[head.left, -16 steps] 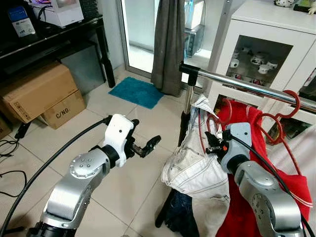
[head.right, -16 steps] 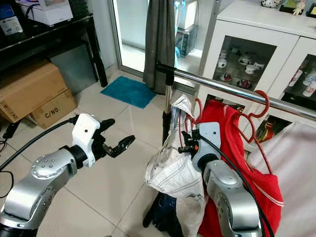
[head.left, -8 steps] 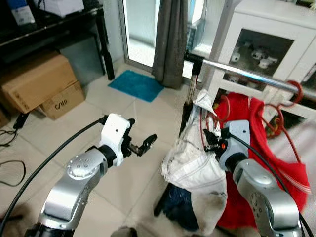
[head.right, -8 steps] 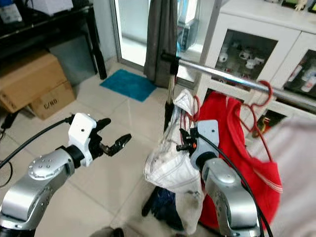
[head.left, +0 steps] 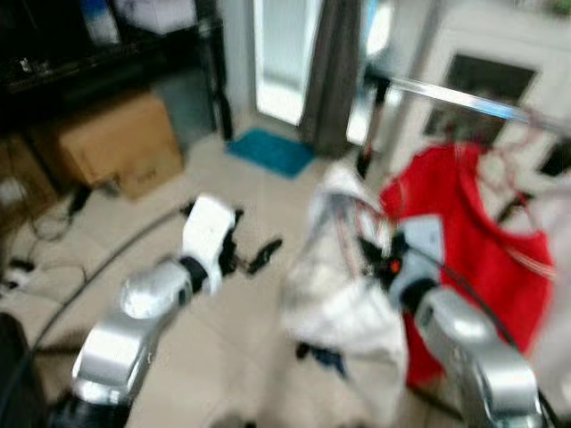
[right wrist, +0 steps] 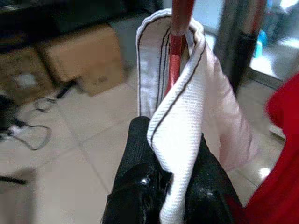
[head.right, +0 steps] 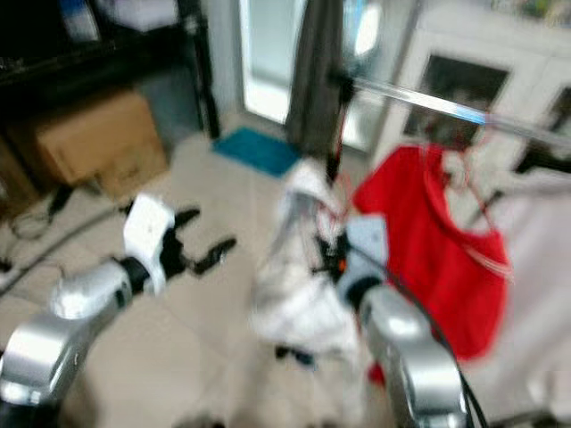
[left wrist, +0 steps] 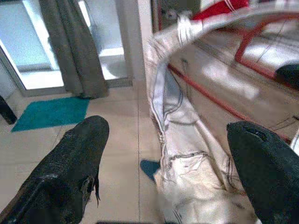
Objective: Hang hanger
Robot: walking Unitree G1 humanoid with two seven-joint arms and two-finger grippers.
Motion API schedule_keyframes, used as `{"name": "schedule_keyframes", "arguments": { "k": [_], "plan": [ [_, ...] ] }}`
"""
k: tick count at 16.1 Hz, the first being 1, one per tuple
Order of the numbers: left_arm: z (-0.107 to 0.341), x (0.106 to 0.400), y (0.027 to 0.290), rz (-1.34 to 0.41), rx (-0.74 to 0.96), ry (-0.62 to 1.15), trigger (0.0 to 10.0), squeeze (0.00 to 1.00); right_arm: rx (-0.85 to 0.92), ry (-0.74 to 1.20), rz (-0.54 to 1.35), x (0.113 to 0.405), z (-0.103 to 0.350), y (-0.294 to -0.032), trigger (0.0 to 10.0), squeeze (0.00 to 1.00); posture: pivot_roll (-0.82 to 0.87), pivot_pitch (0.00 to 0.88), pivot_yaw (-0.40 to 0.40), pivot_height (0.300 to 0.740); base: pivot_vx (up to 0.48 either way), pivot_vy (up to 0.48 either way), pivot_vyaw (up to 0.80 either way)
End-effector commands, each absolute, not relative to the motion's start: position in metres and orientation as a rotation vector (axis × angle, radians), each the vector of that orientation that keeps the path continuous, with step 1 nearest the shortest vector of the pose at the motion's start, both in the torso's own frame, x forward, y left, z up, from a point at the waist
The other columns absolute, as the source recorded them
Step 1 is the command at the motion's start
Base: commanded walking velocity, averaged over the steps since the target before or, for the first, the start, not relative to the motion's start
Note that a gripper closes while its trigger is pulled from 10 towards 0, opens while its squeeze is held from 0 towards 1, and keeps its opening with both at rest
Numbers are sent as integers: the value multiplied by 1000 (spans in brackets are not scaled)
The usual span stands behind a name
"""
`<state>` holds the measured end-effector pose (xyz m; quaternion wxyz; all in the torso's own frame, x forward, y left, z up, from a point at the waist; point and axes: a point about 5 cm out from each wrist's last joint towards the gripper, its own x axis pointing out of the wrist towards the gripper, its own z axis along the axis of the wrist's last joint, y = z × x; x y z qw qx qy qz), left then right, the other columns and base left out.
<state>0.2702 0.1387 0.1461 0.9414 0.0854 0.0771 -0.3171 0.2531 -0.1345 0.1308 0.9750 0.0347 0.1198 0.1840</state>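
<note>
The head views are blurred. My right gripper [right wrist: 169,185] is shut on a red hanger [right wrist: 180,28] that carries a white garment [head.left: 343,285], and the cloth folds over its fingers [right wrist: 138,154]. It holds them low in front of the chrome rail [head.left: 455,96]. A red garment [head.left: 464,205] hangs from that rail on another red hanger. My left gripper [head.left: 260,255] is open and empty, raised over the floor to the left of the white garment [left wrist: 187,140], with its fingers [left wrist: 77,158] spread wide.
Cardboard boxes [head.left: 116,143] sit under a black table at the left. Cables [head.left: 36,232] lie on the tiles near them. A teal mat [head.left: 268,152] and a grey curtain [head.left: 330,62] are by the glass door. A white glass-front cabinet [head.left: 500,71] stands behind the rail.
The whole picture has shifted and blurred, so the camera has moved. Both arms keep much the same pose, with the right gripper still holding the hanger.
</note>
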Motion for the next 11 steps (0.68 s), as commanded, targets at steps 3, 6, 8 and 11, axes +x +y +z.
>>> {"name": "schedule_keyframes", "arguments": {
  "k": [3, 6, 8, 11],
  "plan": [
    [141, 277, 137, -700, 234, 158, 10000, 1000, 94, 109, 486, 252, 161, -131, 0, 0, -173, 0, 39, 740, 0, 0, 0],
    [133, 298, 152, -579, 438, 174, 10000, 1000, 115, 67, 598, 249, 174, -130, 0, 0, -175, 0, 36, 740, 0, 0, 0],
    [141, 310, 156, -519, 388, 123, 10000, 0, 124, 51, 653, 246, 178, -130, 0, 0, -176, 0, 31, 740, 0, 0, 0],
    [135, 317, 156, -568, 324, 134, 10000, 0, 148, 31, 733, 241, 184, -127, 0, 0, -174, 0, 23, 740, 0, 0, 0]
  ]
}}
